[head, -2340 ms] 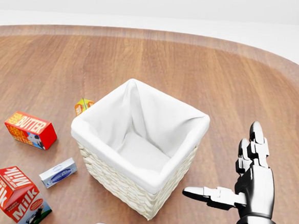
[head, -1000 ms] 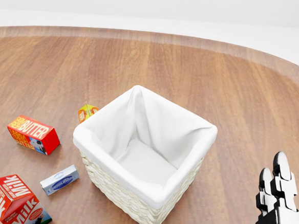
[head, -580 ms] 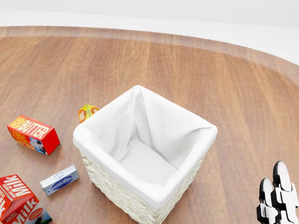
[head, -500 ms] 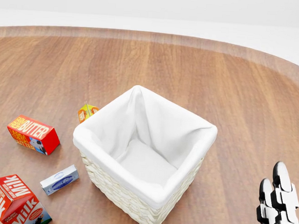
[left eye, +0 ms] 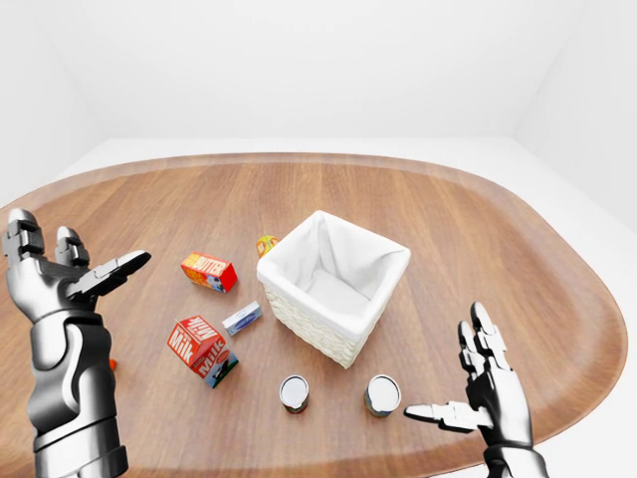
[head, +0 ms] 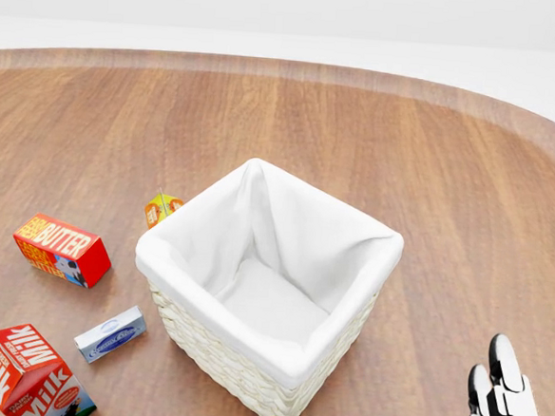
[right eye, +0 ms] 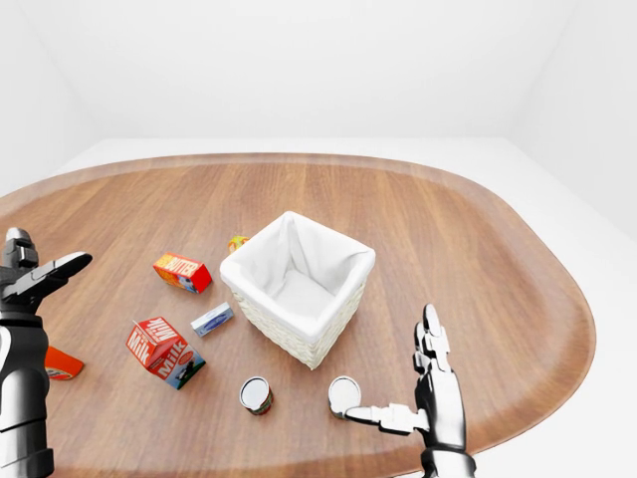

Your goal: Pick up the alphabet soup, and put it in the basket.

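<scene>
Lowered since earlier, the right hand is held with fingers apart; no can is grasped, and the basket is seen empty.

All three renders are bright and evenly lit, with diffuse light that seems to fall from overhead, so the oval brown wooden table shows only a faint pale sheen towards its far edge and no hard glare. Shadows are soft and small (a dim patch hugs the foot of the white cloth-lined wicker basket, and its lining folds are gently shaded). Everything is sharp without blur, though the two eye views bow the table's edges like a wide lens.
</scene>
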